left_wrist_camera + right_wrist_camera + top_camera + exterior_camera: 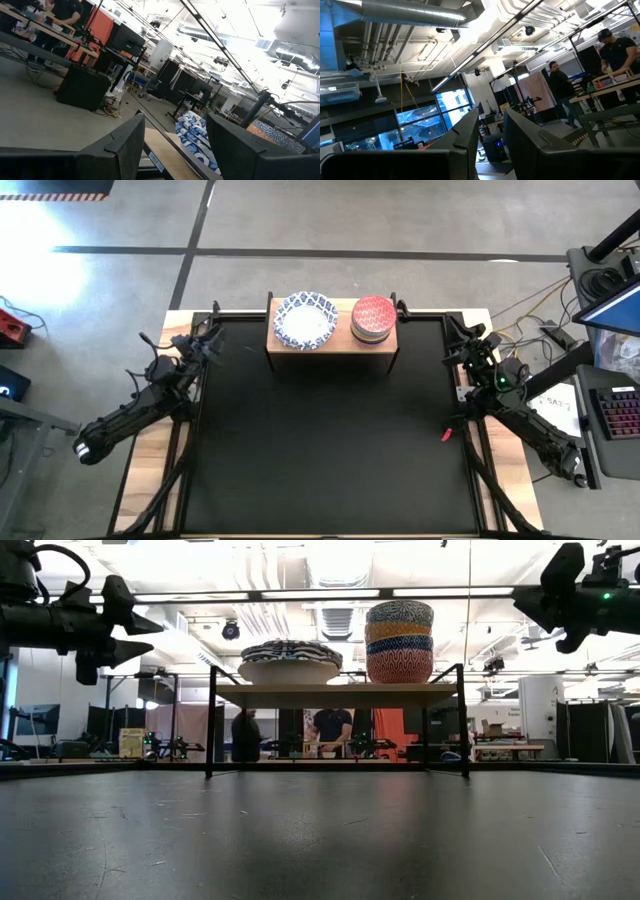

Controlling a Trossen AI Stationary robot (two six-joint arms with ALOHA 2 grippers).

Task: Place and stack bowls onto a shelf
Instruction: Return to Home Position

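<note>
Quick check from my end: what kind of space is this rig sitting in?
Likely an open robotics lab or workshop: exposed ceiling ducts, people at workbenches, and a bare concrete floor with tape lines.

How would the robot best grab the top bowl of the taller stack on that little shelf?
Probably by its rim, from straight above: one finger inside the top bowl, one outside. It sits upright, nested into the taller stack on the shelf, so only its upper band shows, leaving little side wall to pinch. The left gripper and right gripper wait open by the table's sides.
</note>
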